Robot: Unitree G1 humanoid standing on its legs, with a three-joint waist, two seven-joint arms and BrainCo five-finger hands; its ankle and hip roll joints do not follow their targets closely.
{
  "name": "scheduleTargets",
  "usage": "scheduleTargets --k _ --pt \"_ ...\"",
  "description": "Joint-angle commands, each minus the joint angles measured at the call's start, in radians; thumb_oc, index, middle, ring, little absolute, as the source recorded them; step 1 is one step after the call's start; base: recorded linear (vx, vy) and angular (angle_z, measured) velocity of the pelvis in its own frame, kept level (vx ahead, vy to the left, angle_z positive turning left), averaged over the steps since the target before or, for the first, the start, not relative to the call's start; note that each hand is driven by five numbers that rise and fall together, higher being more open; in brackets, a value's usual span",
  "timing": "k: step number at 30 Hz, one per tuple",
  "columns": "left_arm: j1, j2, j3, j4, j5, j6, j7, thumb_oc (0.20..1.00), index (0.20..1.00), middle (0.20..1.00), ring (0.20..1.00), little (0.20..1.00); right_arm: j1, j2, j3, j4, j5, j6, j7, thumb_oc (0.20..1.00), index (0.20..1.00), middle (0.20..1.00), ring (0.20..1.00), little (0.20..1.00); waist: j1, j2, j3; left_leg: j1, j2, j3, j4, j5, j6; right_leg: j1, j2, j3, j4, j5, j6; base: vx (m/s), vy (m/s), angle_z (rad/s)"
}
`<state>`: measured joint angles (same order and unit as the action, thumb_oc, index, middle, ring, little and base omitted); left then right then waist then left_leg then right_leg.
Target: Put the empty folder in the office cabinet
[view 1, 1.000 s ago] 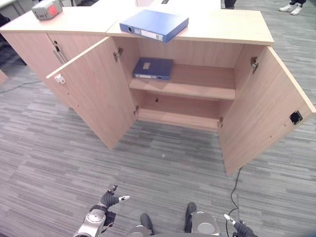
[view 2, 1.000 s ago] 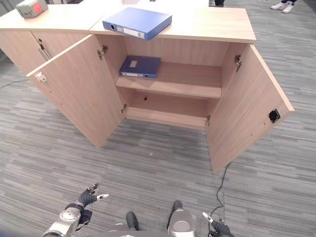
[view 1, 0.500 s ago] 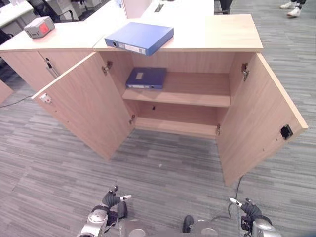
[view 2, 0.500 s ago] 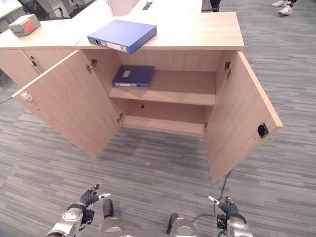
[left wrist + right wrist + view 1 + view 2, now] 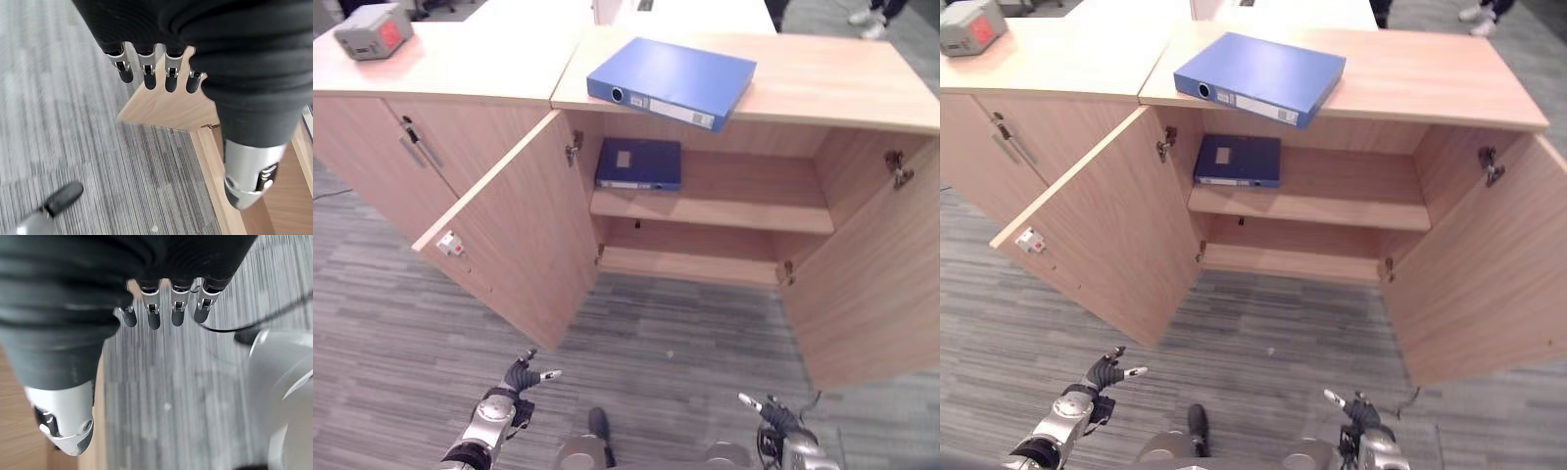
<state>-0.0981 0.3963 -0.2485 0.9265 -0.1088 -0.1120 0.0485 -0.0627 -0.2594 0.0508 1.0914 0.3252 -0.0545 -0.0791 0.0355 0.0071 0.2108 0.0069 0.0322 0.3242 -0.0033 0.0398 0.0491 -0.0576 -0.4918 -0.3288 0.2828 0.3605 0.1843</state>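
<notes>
From the head camera I see the office cabinet [image 5: 705,211] ahead at twelve o'clock with both doors swung wide, the left door [image 5: 514,235] angled out toward eleven o'clock and the right door [image 5: 871,284] toward two o'clock. A blue folder [image 5: 672,82] lies flat on the cabinet's top surface [image 5: 842,88], spine toward me, one corner jutting past the front edge. A second, darker blue folder [image 5: 639,163] lies flat on the upper shelf [image 5: 744,201], pushed to the left end just beside the cabinet wall; the bottom shelf [image 5: 695,264] sits below it. At ten o'clock a grey box with a red label [image 5: 374,29] rests on the neighbouring cabinet's top. My left hand [image 5: 520,378] hangs low at seven o'clock over the grey carpet [image 5: 391,333], fingers [image 5: 146,73] straight and relaxed, holding nothing. My right hand [image 5: 1356,411] is low at five o'clock, released as well, fingers [image 5: 176,311] extended and free of any object. A person's shoes [image 5: 867,18] show at one o'clock beyond the cabinet.
</notes>
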Motion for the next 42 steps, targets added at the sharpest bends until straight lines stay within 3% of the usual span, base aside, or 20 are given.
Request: scheduleTargets --k 1,2,5,9,10,14,17,19,22,24,25,26,27,30,33,34,36,38,39,42 --pt "0.030 0.005 0.038 -0.034 0.019 -0.011 -0.007 1.000 1.000 1.000 1.000 1.000 -0.005 -0.046 0.023 -0.046 -0.003 -0.021 -0.011 1.000 1.000 1.000 1.000 1.000 -0.016 0.022 0.032 -0.023 0.090 -0.062 0.015 -0.055 -0.115 0.023 0.175 0.058 0.058 -0.351 -0.012 0.14 0.277 -0.08" --pt "0.029 0.001 0.042 -0.034 0.018 -0.009 -0.005 1.000 1.000 1.000 1.000 1.000 -0.004 -0.047 0.028 -0.048 0.003 -0.024 -0.014 1.000 1.000 1.000 1.000 1.000 -0.031 0.036 0.049 0.004 0.076 -0.061 0.002 -0.062 -0.108 -0.021 0.264 0.077 0.044 -0.400 -0.018 0.18 0.323 0.01" --pt "0.027 -0.003 0.040 -0.018 0.028 -0.010 -0.002 1.000 1.000 1.000 1.000 1.000 0.002 -0.049 0.032 -0.049 0.007 -0.027 -0.019 1.000 1.000 1.000 1.000 1.000 -0.044 0.031 0.064 0.058 0.047 -0.047 -0.017 -0.097 -0.103 -0.042 0.281 0.024 -0.070 -0.392 -0.036 0.16 0.098 0.19" --pt "0.009 -0.017 0.037 0.005 0.024 -0.014 0.006 1.000 1.000 1.000 1.000 1.000 -0.002 -0.047 0.020 -0.038 0.026 -0.026 -0.019 1.000 1.000 1.000 1.000 1.000 -0.092 0.033 0.097 0.123 0.051 -0.052 -0.015 -0.152 -0.124 -0.149 0.241 0.028 -0.215 -0.292 0.011 0.26 -0.050 0.03" --pt "-0.001 -0.014 0.030 0.004 0.036 -0.019 0.008 1.000 1.000 1.000 1.000 1.000 0.008 -0.045 0.011 -0.030 0.029 -0.025 -0.016 1.000 1.000 1.000 1.000 1.000 -0.122 0.029 0.102 0.135 0.052 -0.073 0.004 -0.172 -0.132 -0.178 0.214 0.068 -0.266 -0.259 0.030 0.26 -0.116 0.13" --pt "-0.001 -0.009 0.025 -0.005 0.040 -0.021 0.007 1.000 1.000 1.000 1.000 1.000 0.022 -0.044 -0.005 -0.016 0.034 -0.022 -0.013 1.000 1.000 1.000 1.000 1.000 -0.149 0.029 0.105 0.158 0.066 -0.088 0.029 -0.204 -0.148 -0.204 0.172 0.123 -0.287 -0.218 0.046 0.24 -0.141 0.33" --pt "0.006 -0.005 0.025 -0.008 0.046 -0.024 0.003 1.000 1.000 1.000 1.000 1.000 0.036 -0.050 -0.018 -0.003 0.032 -0.019 -0.012 1.000 1.000 1.000 1.000 1.000 -0.158 0.020 0.097 0.187 0.074 -0.088 0.053 -0.236 -0.163 -0.191 0.137 0.105 -0.299 -0.196 0.055 0.31 -0.177 0.07" --pt "0.025 -0.006 0.036 -0.002 0.048 -0.022 0.000 1.000 1.000 1.000 1.000 1.000 0.045 -0.056 -0.020 0.019 0.026 -0.017 -0.009 1.000 1.000 1.000 1.000 1.000 -0.160 0.016 0.074 0.236 0.095 -0.082 0.059 -0.249 -0.184 -0.167 0.141 0.087 -0.287 -0.183 0.060 0.44 -0.230 0.04" --pt "0.043 -0.016 0.042 0.008 0.041 -0.019 0.000 1.000 1.000 1.000 1.000 1.000 0.059 -0.067 -0.009 0.034 0.017 -0.016 -0.002 1.000 1.000 1.000 1.000 1.000 -0.168 0.041 0.052 0.267 0.171 -0.093 0.074 -0.191 -0.227 -0.153 0.192 0.093 -0.250 -0.201 0.037 0.36 -0.259 -0.04" --pt "0.046 -0.020 0.047 0.018 0.033 -0.014 0.000 1.000 1.000 1.000 1.000 1.000 0.060 -0.077 0.012 0.036 0.000 -0.015 0.004 1.000 1.000 1.000 1.000 1.000 -0.171 0.056 0.034 0.246 0.228 -0.122 0.138 -0.075 -0.257 -0.140 0.249 0.091 -0.233 -0.240 -0.009 0.30 -0.325 -0.03" --pt "0.049 -0.022 0.046 0.018 0.031 -0.011 -0.002 1.000 1.000 1.000 1.000 1.000 0.057 -0.083 0.019 0.035 -0.004 -0.014 0.005 1.000 1.000 1.000 1.000 1.000 -0.164 0.057 0.034 0.224 0.247 -0.127 0.203 -0.040 -0.252 -0.122 0.270 0.088 -0.233 -0.262 -0.029 0.19 -0.396 -0.02" --pt "0.035 -0.021 0.038 0.020 0.026 -0.008 0.002 1.000 1.000 1.000 1.000 1.000 0.047 -0.094 0.025 0.031 0.002 -0.017 -0.002 1.000 1.000 1.000 1.000 1.000 -0.153 0.041 0.051 0.129 0.246 -0.183 0.361 0.042 -0.252 -0.095 0.281 0.079 -0.242 -0.274 -0.061 0.16 -0.400 0.01" --pt "0.029 -0.022 0.037 0.024 0.020 -0.005 0.001 1.000 1.000 1.000 1.000 1.000 0.035 -0.100 0.034 0.023 -0.001 -0.016 -0.003 1.000 1.000 1.000 1.000 1.000 -0.144 0.033 0.062 0.102 0.250 -0.199 0.427 0.061 -0.243 -0.074 0.300 0.072 -0.248 -0.292 -0.081 0.16 -0.406 0.01" --pt "0.027 -0.025 0.042 0.021 0.016 -0.002 0.008 1.000 1.000 1.000 1.000 1.000 0.013 -0.120 0.057 0.009 -0.017 -0.011 0.000 1.000 1.000 1.000 1.000 1.000 -0.120 0.001 0.073 0.052 0.247 -0.198 0.573 0.068 -0.220 -0.018 0.317 0.058 -0.263 -0.337 -0.118 0.22 -0.253 -0.25" --pt "0.020 -0.034 0.044 0.020 0.003 0.000 0.015 1.000 1.000 1.000 1.000 1.000 -0.015 -0.138 0.083 0.003 -0.034 -0.004 0.001 1.000 1.000 1.000 1.000 1.000 -0.076 -0.020 0.084 -0.039 0.160 -0.239 0.597 -0.017 -0.191 0.028 0.324 0.091 -0.275 -0.368 -0.115 0.24 -0.091 -0.35" --pt "0.018 -0.040 0.040 0.026 0.002 -0.002 0.016 1.000 1.000 1.000 1.000 1.000 -0.023 -0.142 0.090 0.003 -0.039 -0.004 0.000 1.000 1.000 1.000 1.000 1.000 -0.061 -0.026 0.087 -0.078 0.125 -0.248 0.572 -0.061 -0.183 0.045 0.322 0.101 -0.282 -0.374 -0.108 0.24 -0.017 -0.29" --pt "0.016 -0.048 0.031 0.032 0.005 -0.004 0.015 1.000 1.000 1.000 1.000 1.000 -0.038 -0.145 0.094 0.004 -0.039 -0.007 0.000 1.000 1.000 1.000 1.000 1.000 -0.036 -0.026 0.089 -0.115 0.097 -0.231 0.462 -0.108 -0.172 0.076 0.325 0.109 -0.289 -0.388 -0.094 0.27 0.040 -0.17" --pt "0.019 -0.050 0.022 0.038 0.014 -0.004 0.010 1.000 1.000 1.000 1.000 1.000 -0.045 -0.144 0.095 0.001 -0.034 -0.011 -0.003 1.000 1.000 1.000 1.000 1.000 -0.018 -0.022 0.077 -0.149 0.079 -0.208 0.319 -0.095 -0.168 0.098 0.332 0.108 -0.294 -0.398 -0.084 0.29 0.088 -0.31" --pt "0.020 -0.048 0.016 0.047 0.023 0.001 0.010 1.000 1.000 1.000 1.000 1.000 -0.042 -0.141 0.096 -0.003 -0.029 -0.014 -0.006 1.000 1.000 1.000 1.000 1.000 0.005 -0.015 0.075 -0.172 0.068 -0.202 0.241 -0.063 -0.174 0.125 0.349 0.115 -0.295 -0.411 -0.082 0.23 0.073 -0.14" --pt "0.022 -0.053 0.012 0.059 0.028 -0.002 0.003 1.000 1.000 1.000 1.000 1.000 -0.033 -0.121 0.103 0.005 -0.044 -0.014 0.001 1.000 1.000 1.000 1.000 1.000 0.004 -0.014 0.060 -0.115 0.058 -0.216 0.176 -0.072 -0.168 0.139 0.364 0.121 -0.276 -0.428 -0.081 0.18 0.072 -0.22"
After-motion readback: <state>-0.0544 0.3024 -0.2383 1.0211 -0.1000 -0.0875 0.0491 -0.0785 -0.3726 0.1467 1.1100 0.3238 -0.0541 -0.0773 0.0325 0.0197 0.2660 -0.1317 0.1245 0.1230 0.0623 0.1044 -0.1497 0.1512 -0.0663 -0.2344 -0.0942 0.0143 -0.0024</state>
